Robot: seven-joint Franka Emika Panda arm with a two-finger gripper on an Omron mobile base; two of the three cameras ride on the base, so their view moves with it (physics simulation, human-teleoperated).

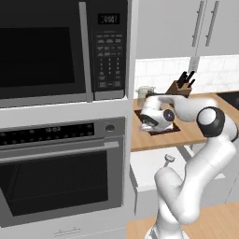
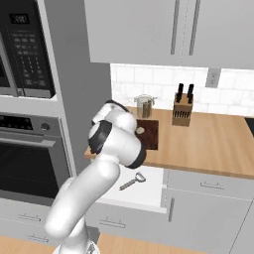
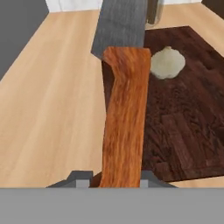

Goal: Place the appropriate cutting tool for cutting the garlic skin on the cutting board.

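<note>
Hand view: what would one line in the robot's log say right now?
gripper: shut on knife | knife: over left edge of cutting board | garlic: on board, right of blade | release: not yet

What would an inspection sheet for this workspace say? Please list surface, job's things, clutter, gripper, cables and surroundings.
Surface: light wooden counter.
Job's things: knife with orange-red handle, held over the left edge of the board, blade pointing away from the hand; garlic lies on the board, just right of the knife.
Clutter: glass jar behind the board; knife block near the wall; grey utensil in the open drawer below the counter.
Gripper: gripper shut on the knife handle.
Cables: nothing seen.
Surroundings: microwave above an oven; upper cabinets; wall outlet.
</note>
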